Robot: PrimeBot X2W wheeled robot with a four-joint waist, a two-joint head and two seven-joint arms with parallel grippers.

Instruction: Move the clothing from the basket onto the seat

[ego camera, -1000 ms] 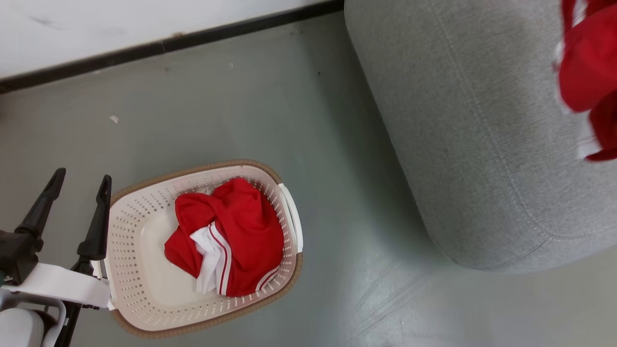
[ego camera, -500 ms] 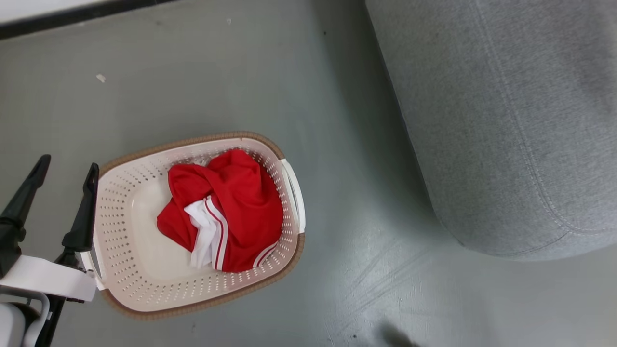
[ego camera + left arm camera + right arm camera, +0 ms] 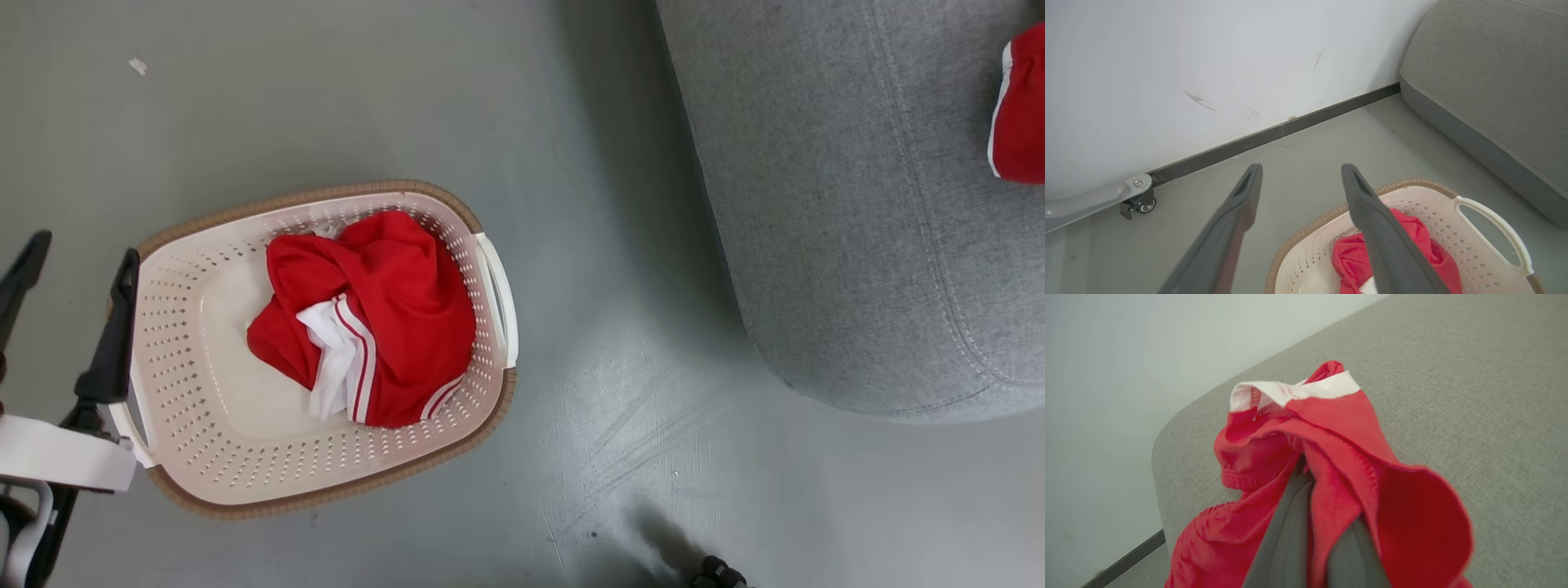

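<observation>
The cream basket (image 3: 490, 408) stands on the grey floor with a crumpled red and white piece of clothing (image 3: 400, 294) inside it. My left gripper (image 3: 86, 245) hangs open and holds nothing just outside the basket's left end; in the left wrist view its fingers (image 3: 1301, 167) spread above the basket's rim (image 3: 1490, 220) and the clothing (image 3: 1412, 232). A second red garment (image 3: 1347, 428) is bunched around my right gripper (image 3: 1306, 473), which is shut on it above the grey seat (image 3: 1474, 375). In the head view that garment (image 3: 1020, 122) shows at the right edge over the seat (image 3: 833, 204).
A white wall with a dark baseboard (image 3: 1274, 132) runs behind the basket. A grey leg with a caster wheel (image 3: 1141, 200) stands against it at the left. Bare grey floor lies between basket and seat. A small dark object (image 3: 718, 573) shows at the head view's bottom edge.
The head camera has moved, so basket and seat sit higher in the picture. The held red garment left the picture earlier and shows again at the right edge. Both grippers are unchanged.
</observation>
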